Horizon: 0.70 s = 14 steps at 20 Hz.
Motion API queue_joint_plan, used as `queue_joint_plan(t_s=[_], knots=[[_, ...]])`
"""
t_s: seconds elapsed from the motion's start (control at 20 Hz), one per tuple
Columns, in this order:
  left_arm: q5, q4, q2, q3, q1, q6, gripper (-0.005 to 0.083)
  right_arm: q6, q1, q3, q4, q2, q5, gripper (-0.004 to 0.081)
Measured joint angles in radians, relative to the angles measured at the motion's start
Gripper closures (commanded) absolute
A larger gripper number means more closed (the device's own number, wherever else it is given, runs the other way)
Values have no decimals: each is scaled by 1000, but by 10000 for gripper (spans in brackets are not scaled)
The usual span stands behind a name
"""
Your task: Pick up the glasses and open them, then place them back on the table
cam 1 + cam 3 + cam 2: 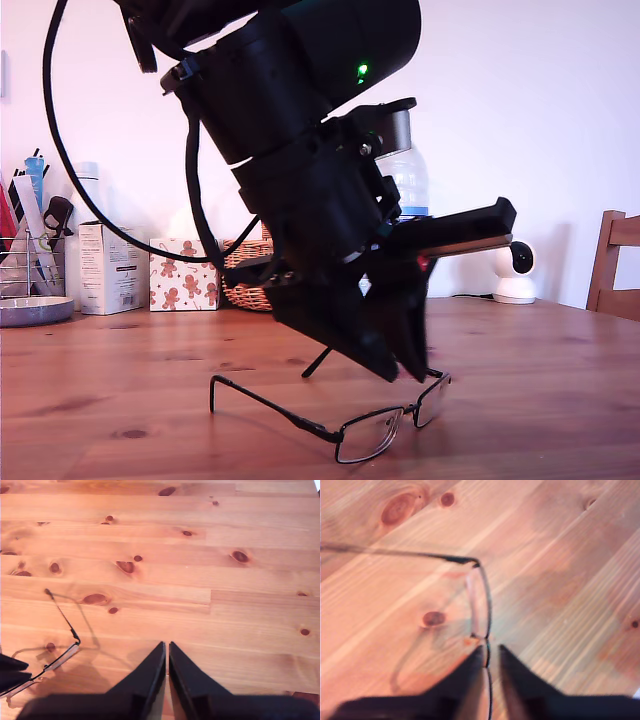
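Note:
The glasses (372, 432) stand on the table (120, 400) with both thin black arms swung out; one arm reaches toward the exterior view's left. My first gripper (491, 652) points down at them, its jaws close together above the frame (482, 595) near the bridge. In the exterior view it (412, 372) hovers just above the frame. My second gripper (166, 647) hangs shut on nothing over bare table (200, 555). Its view shows the glasses (60, 657) off to one side with the first gripper's fingertips (10, 672) over them. The exterior view does not let me pick the second gripper out of the dark arm mass.
Along the back at the exterior view's left stand a utensil rack (30, 240), a plate (35, 310), a white box (105, 265), a gingerbread-print box (185, 275) and a wicker basket (245, 275). A bottle (410, 170), white camera (515, 275) and chair (615, 265) are at its right.

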Motion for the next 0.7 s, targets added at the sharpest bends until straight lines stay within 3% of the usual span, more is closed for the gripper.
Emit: queue_joint_plan(t_s=[0.3, 0.45, 0.65, 0.7], knots=[[0, 1, -34, 0, 28, 98, 539, 0, 0, 0, 0, 0, 0, 782], [0, -2, -149, 0, 53, 168, 765, 0, 0, 0, 5, 0, 0, 782], [-4, -33, -264, 7, 90, 396, 795, 34, 0, 0, 67, 0, 0, 782], [0, -35, -269, 8, 103, 407, 795, 28, 0, 0, 111, 0, 0, 782]])
